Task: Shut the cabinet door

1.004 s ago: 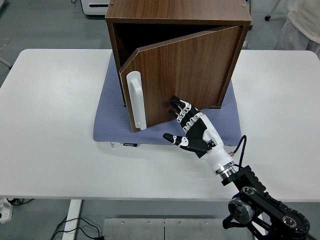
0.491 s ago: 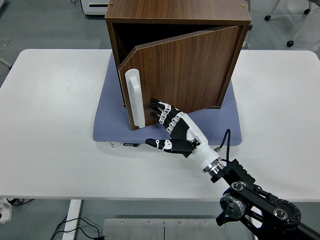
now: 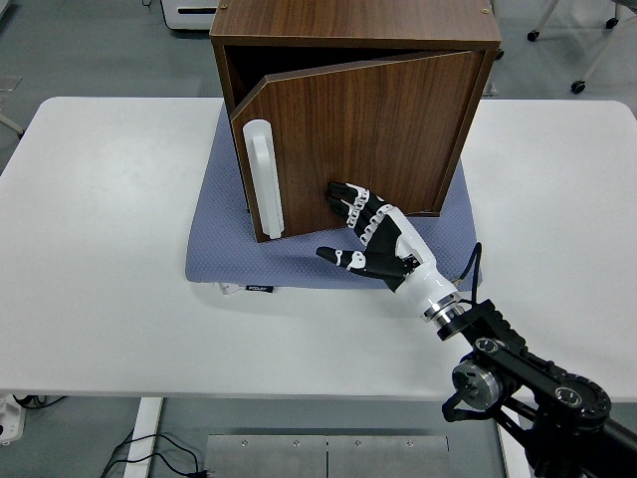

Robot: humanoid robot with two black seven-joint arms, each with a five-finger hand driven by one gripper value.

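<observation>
On the blue-grey mat (image 3: 214, 254) at the middle of the white table (image 3: 100, 249) stands the wooden cabinet (image 3: 353, 25), and its door (image 3: 368, 134) hangs partly open, hinged along the right side with the free edge and the white handle (image 3: 266, 179) swung out toward you on the left. Your right hand (image 3: 373, 239) comes in from the lower right and sits low against the door's front face, fingers (image 3: 348, 199) extended with only their tips on the wood, thumb (image 3: 333, 257) stuck out to the left over the mat, gripping nothing. That open hand makes sense: a push on the panel needs no grasp, and the handle can be left alone. You are pressing about midway across the door; I judge that a contact nearer the handle edge would give more leverage about the hinge. A dark wedge of gap shows along the top and left of the opening, so the door is not yet shut. Watch that the cabinet does not slide back on the mat as you push. Your left arm is out of view.
</observation>
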